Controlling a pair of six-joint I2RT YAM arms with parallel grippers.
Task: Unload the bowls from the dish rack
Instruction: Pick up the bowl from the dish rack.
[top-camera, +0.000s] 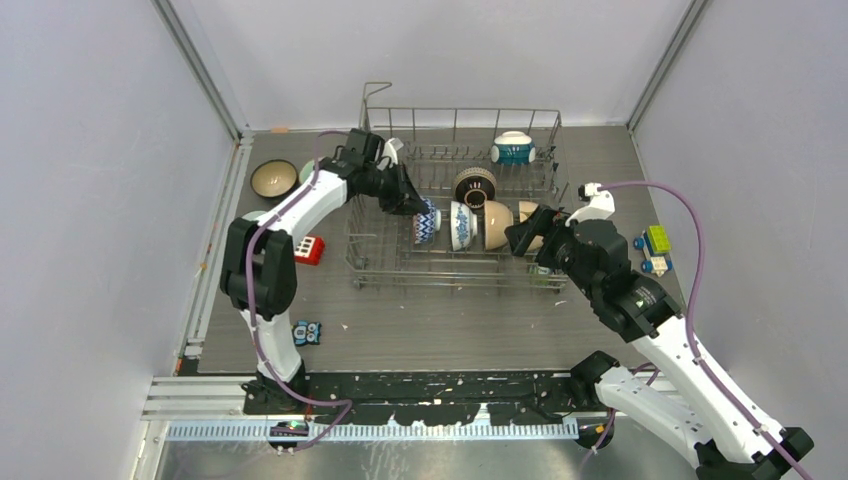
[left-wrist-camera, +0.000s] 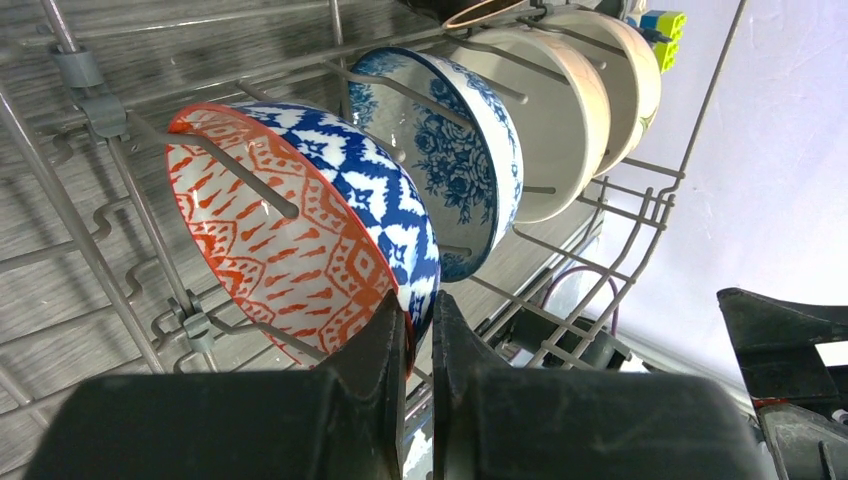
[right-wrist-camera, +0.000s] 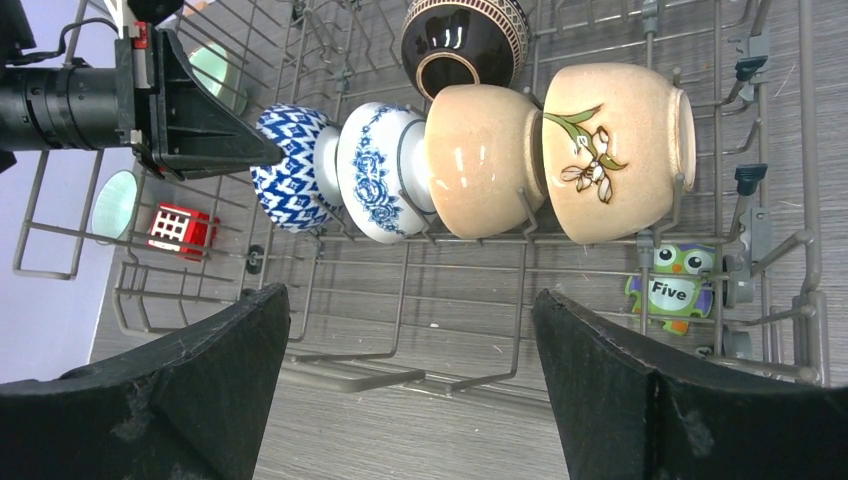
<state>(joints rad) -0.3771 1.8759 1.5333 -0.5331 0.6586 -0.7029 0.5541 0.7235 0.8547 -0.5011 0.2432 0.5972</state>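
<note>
Grey wood-grain worktop (top-camera: 430, 335), closed in by pale walls (top-camera: 100, 200) on three sides. Toward the left, a red toy block (top-camera: 309, 249) with pale spots on top. Nearer the front edge, a small blue owl figure (top-camera: 306, 333). Over on the right, a green-and-yellow block toy (top-camera: 656, 240), blue pieces (top-camera: 655, 265) just beside it. Also a green owl figure (right-wrist-camera: 668, 288) marked "Five", lying on the worktop.

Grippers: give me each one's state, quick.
Left gripper: shut on the red-and-blue bowl rim.
Right gripper: open, empty.
</note>
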